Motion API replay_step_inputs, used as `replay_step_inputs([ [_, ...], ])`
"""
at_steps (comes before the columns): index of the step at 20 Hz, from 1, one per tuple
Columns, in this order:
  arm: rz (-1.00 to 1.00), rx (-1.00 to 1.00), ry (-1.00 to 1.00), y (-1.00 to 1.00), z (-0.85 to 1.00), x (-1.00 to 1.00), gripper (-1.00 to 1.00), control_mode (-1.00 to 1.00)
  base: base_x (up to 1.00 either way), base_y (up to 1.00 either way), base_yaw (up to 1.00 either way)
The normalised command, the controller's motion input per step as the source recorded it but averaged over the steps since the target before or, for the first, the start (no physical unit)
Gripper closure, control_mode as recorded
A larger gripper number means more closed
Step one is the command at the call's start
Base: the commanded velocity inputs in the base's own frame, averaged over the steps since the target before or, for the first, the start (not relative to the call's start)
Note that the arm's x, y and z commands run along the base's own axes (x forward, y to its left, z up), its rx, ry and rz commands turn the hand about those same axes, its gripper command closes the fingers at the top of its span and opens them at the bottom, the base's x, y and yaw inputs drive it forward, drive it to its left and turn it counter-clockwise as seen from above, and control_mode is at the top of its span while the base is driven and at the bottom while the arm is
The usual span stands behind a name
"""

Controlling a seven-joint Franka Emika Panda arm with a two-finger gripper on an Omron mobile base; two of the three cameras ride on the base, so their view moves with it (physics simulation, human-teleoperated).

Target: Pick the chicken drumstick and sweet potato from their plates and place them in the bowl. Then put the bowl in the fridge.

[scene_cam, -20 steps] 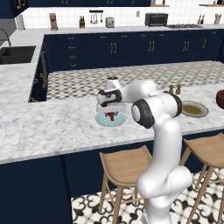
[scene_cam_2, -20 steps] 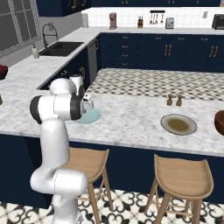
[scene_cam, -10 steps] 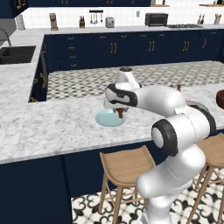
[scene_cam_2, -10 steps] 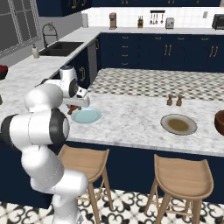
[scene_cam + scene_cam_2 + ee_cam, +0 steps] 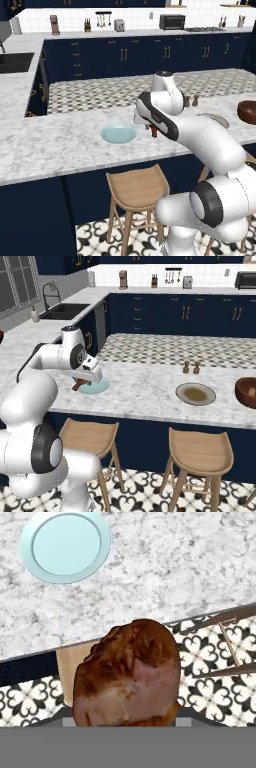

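Note:
My gripper [image 5: 152, 128] is shut on the chicken drumstick [image 5: 153, 131] and holds it just above the counter, right of the pale blue plate [image 5: 119, 134]. In the hand view the drumstick [image 5: 127, 677] looms large and hides the fingertips; the bare blue plate [image 5: 65, 544] lies beyond it. From the right base view the drumstick [image 5: 77, 386] hangs at the blue plate's [image 5: 96, 387] near edge. The grey-beige plate [image 5: 195, 394] sits further right with a brownish middle; I cannot make out the sweet potato on it. The bowl [image 5: 247, 392] stands at the counter's far right. The fridge is out of view.
The held drumstick hangs near the marble counter's front edge [image 5: 150, 629], with a wooden stool [image 5: 135, 187] below. A second stool [image 5: 200, 448] stands to the right. Two small shakers [image 5: 191, 367] stand behind the grey-beige plate. A sink [image 5: 65, 310] lies far left.
The arm has lifted the drumstick off the blue plate and swung it sideways towards the counter's front edge. The plate now lies bare.

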Motion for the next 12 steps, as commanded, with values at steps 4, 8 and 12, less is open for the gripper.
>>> replay_step_inputs([
  [4, 0.00, 0.00, 0.00, 0.00, 0.00, 0.00, 1.00, 1.00, -0.06, -1.00, -0.41],
  [8, 0.00, 0.00, 0.00, 0.00, 0.00, 0.00, 1.00, 1.00, 0.17, -1.00, -0.41],
  [12, 0.00, 0.00, 0.00, 0.00, 0.00, 0.00, 1.00, 1.00, 0.46, -1.00, -0.37],
])
